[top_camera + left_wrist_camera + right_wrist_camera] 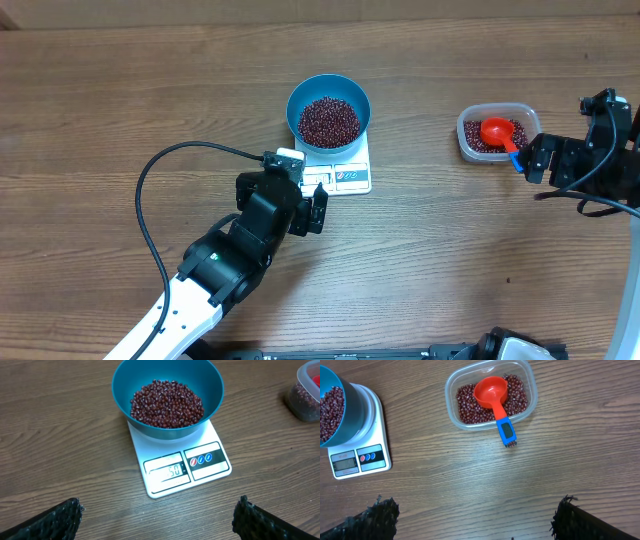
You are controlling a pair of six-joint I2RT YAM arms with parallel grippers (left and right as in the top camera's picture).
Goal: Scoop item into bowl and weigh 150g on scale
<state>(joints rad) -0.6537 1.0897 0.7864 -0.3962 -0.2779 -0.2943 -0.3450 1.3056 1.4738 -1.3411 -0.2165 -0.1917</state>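
The blue bowl (328, 95) stands on the white scale (350, 176) and holds a heap of dark red beans (329, 120). In the left wrist view the bowl (167, 382), its beans (167, 402) and the scale (210, 467) lie just ahead; the display (170, 471) shows digits ending in 50. My left gripper (298, 190) (160, 515) is open and empty, a little short of the scale. My right gripper (538, 165) (475, 515) is open and empty too, beside the tub.
A clear plastic tub (470, 125) (530, 390) at the right holds more beans and a red scoop (497, 130) (491, 391), whose blue handle (507, 430) sticks out over the rim towards my right gripper. A black cable (145, 190) loops left of my left arm.
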